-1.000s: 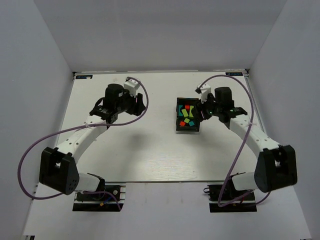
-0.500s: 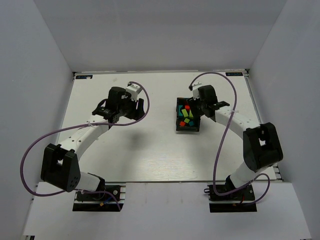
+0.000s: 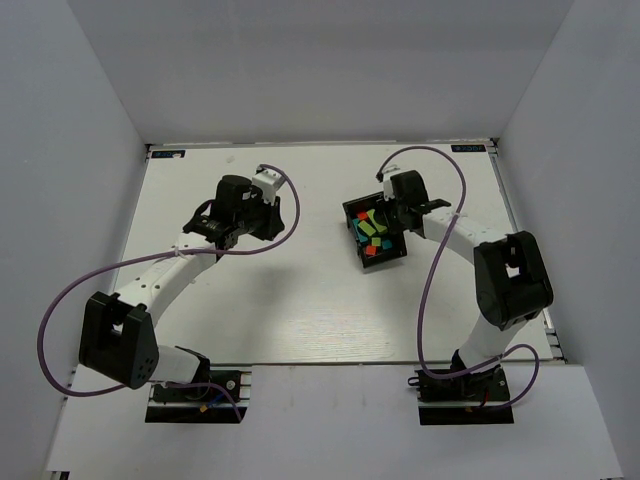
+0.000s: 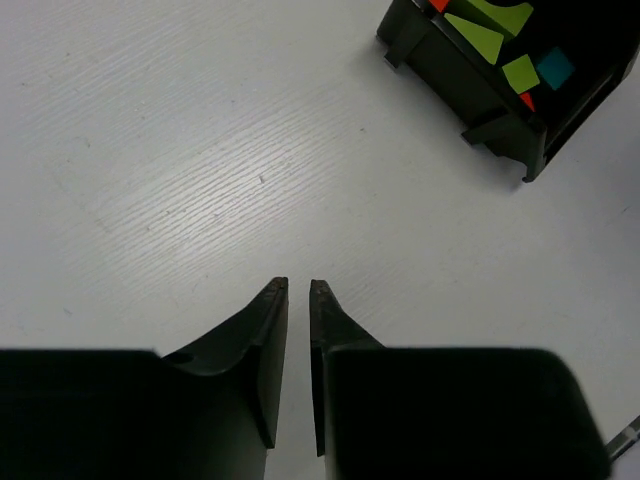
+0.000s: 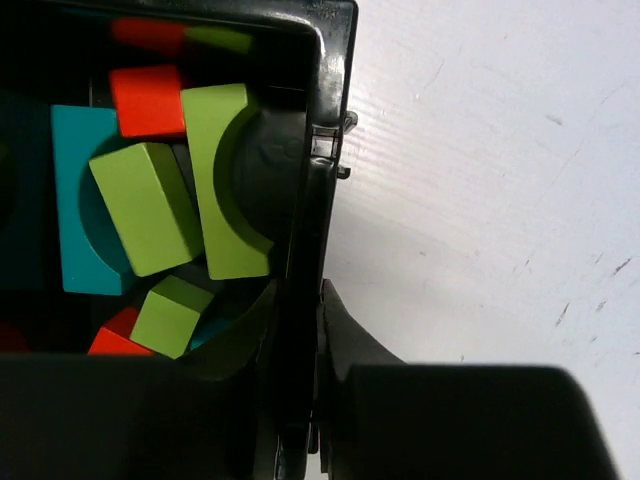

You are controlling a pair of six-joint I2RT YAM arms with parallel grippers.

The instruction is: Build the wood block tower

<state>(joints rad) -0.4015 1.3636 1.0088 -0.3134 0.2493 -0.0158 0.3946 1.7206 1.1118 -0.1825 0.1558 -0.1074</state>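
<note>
Blocks (image 5: pixel 150 205) are all loose in the black tray (image 5: pixel 335 60) right now, no tower standing anywhere that I can see. They're just a jumble: a lime bar lying across a teal piece (image 5: pixel 75 200), a lime arch (image 5: pixel 225 190) leaning right next to it against the tray's side wall, a red block (image 5: pixel 148 100) just above those, and a little lime cube (image 5: pixel 170 315) lower down with another bit of red poking out beside it. Nothing is stacked into a column, everything overlaps at odd angles.

From overhead the tray sits on the right half of the table (image 4: pixel 200 150), skewed relative to the table edges, with the colourful pieces filling the inside.

Right gripper (image 5: pixel 298 290) is clamped on the tray's side wall: one finger inside the tray, right by the lime arch and the cube, the other outside over the white tabletop. It's holding the wall itself, not any of the blocks.

Left gripper (image 4: pixel 298 285) is well apart from all that, over bare white table on the left side. Its fingers are pulled almost together, with only a thin slit between the tips and nothing in it. The tray's corner shows up at the top right of that wrist view, with a few lime pieces and a teal one visible inside.
</note>
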